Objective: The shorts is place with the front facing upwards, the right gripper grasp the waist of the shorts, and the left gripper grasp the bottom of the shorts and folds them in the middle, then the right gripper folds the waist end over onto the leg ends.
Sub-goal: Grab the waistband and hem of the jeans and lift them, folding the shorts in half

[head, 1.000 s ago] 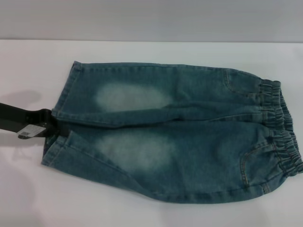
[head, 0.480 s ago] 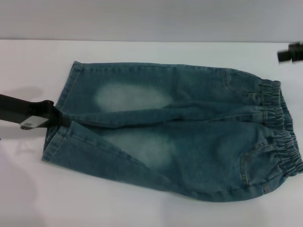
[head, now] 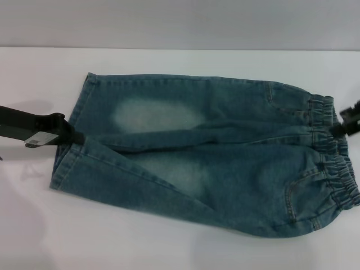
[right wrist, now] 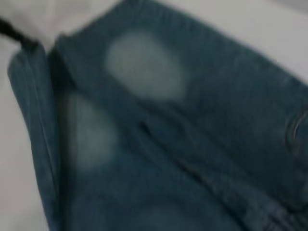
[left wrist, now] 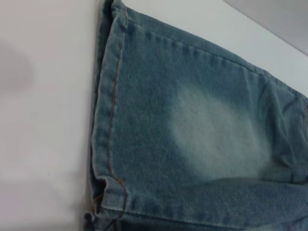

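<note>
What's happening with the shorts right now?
The shorts lie flat on the white table, front up, leg hems to the robot's left and elastic waistband to its right. The left gripper sits at the leg hems, right where the two legs meet. The right gripper is at the waistband, at its far edge. Nothing is lifted or folded yet; both arms look set to grasp for the first fold.

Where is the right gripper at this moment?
In the head view the right gripper is at the far right edge, over the gathered waistband of the shorts, opposite the left gripper at the leg hems.
</note>
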